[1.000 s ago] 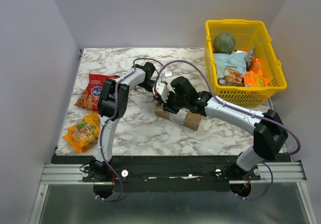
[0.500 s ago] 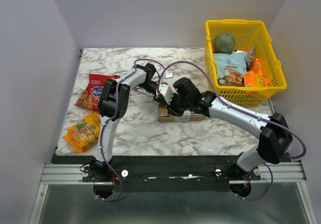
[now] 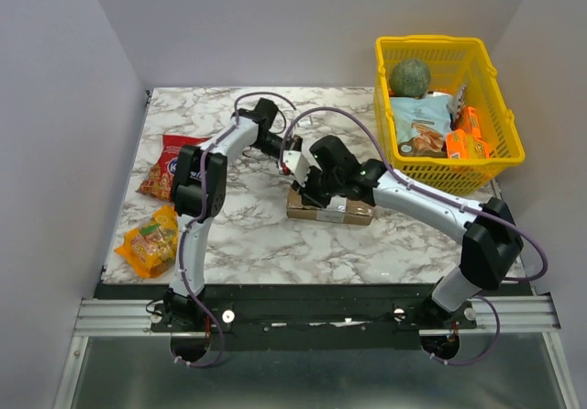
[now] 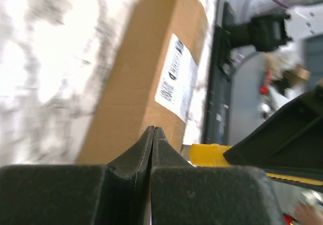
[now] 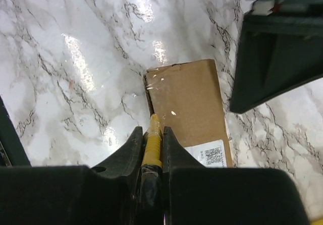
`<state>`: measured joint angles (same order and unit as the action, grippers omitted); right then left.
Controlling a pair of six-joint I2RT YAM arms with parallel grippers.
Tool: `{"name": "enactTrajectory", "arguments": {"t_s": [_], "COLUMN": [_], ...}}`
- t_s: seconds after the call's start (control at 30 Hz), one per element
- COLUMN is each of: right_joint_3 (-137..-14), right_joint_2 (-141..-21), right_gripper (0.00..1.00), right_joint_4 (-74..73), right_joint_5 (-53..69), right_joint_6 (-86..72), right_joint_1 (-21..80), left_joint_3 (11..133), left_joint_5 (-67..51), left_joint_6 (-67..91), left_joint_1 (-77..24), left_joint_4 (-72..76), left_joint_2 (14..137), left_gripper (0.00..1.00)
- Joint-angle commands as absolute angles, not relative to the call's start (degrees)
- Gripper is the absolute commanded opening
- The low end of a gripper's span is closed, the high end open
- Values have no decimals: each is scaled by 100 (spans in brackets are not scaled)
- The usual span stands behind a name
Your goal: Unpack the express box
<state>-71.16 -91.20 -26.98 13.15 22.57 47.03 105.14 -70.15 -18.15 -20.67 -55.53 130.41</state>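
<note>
Express box (image 5: 187, 104) — yellow tool (image 5: 152, 140) at its edge

Brown express box (image 3: 348, 212), white grey-veined table (image 3: 257, 239), yellow tool (image 5: 152, 136)

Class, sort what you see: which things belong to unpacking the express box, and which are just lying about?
In the job: express box, yellow tool, right gripper holding it, left gripper.
Lying about: red snack bag, orange snack bag, yellow basket.
</note>
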Motion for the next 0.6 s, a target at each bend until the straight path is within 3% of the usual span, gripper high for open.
{"name": "enactTrajectory", "arguments": {"t_s": [0.0,0.13,0.3,0.57], "right_joint_3": [-7672,-8076,-8437,-7947], "right_joint_2": [-9597,-9957,-10178,-9713], "right_gripper": [1,0,0,1], "right_joint_4": [-2804,-2725,-2637,-2637], "right_joint_5": [1582,1547,1371,1090], "right_joint_6": [2145,1786,1591,1907], "right_joint_1": [4667,4693,4746,4755], "left_joint_3": [10302,9696,9089,8640], "left_joint_5": [-5788,-5388,-5791,-6091], "left_joint_6": [-301,159,-158,-457], "left_joint_1": [-1653,-1477,-1476,-1845], "left_joint_4": [-3746,-3234,-3375,-3471], "left_joint_2": [11849,11339,11074,11311], "left_gripper": [7,7,1,0]}}
